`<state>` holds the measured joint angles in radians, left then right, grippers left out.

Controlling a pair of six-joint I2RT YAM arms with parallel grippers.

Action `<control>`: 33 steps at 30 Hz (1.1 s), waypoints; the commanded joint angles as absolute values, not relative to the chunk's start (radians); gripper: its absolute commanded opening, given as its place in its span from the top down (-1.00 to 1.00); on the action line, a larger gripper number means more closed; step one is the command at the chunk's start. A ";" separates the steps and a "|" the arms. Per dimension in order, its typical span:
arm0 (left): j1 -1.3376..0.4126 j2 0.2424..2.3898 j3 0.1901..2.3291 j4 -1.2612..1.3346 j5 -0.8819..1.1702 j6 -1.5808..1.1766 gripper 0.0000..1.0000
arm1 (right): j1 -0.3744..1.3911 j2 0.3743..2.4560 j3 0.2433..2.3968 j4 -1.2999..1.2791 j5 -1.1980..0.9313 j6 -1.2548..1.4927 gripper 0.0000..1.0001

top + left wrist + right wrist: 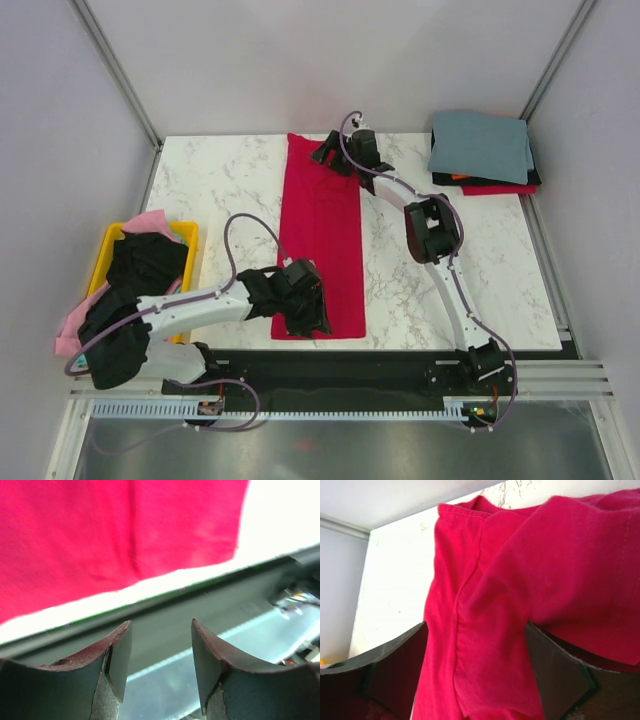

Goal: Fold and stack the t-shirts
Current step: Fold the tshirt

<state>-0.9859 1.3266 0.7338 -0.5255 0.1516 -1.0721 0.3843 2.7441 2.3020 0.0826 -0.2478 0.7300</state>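
Crimson soft-cloth t-shirt [325, 230], long folded strip, on white marble table [210, 180]. Left gripper [160, 630] at near hem: parted, empty. Right gripper [476, 630] at collar end: wide, cloth btwn, unpinched. Looks light, floppy; best pinch end corners.

Top view: even, diffuse overhead light; only faint, soft shadows fall around the crimson t-shirt [320, 235]; focus sharp. Left wrist view: bench [280, 515] right of the shirt overexposed to blank white; left pincer [161, 635] sharp. Right wrist view: bench left of the shirt washed out; right pincer [476, 630] dark, soft-edged.
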 commanded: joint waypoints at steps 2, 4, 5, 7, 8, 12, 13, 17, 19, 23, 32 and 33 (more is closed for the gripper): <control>-1.008 1.207 0.827 -0.610 0.088 -1.146 -0.16 | 0.380 2.654 2.094 0.098 -0.238 0.732 -0.86; -1.008 1.184 0.891 -0.703 0.003 -1.092 -0.17 | 0.385 2.607 2.091 0.106 -0.273 0.716 -0.95; -1.008 1.181 0.914 -0.727 -0.044 -1.072 -0.17 | 0.382 2.591 2.112 0.085 -0.284 0.715 -0.96; -1.008 1.164 0.971 -0.802 -0.127 -1.025 -0.17 | 0.382 2.547 2.128 0.061 -0.291 0.698 -0.96; -1.009 1.152 0.982 -0.822 -0.155 -1.020 -0.17 | 0.382 2.492 2.126 0.058 -0.298 0.692 -0.96; -1.002 1.079 0.965 -0.909 -0.300 -1.015 -0.19 | 0.380 2.306 2.057 0.055 -0.321 0.649 -0.96; -0.999 1.048 0.951 -0.925 -0.320 -1.023 -0.19 | 0.382 2.193 2.008 0.066 -0.319 0.640 -0.96; -0.904 0.936 0.832 -0.954 -0.344 -1.060 -0.19 | 0.387 1.842 1.513 0.140 -0.260 0.667 -0.96; -0.836 0.904 0.763 -0.942 -0.292 -1.040 -0.19 | 0.419 1.705 1.351 0.088 -0.188 0.664 -0.96; -0.689 0.902 0.666 -0.859 -0.161 -0.983 -0.18 | 0.587 1.354 0.987 -0.131 0.067 0.635 -0.96; -0.681 0.963 0.545 -0.759 -0.031 -0.994 0.03 | 0.963 1.129 0.577 -0.328 0.198 0.894 -0.75; -0.683 0.948 0.513 -0.753 -0.011 -1.005 0.04 | 0.982 1.117 0.559 -0.328 0.192 0.909 -0.74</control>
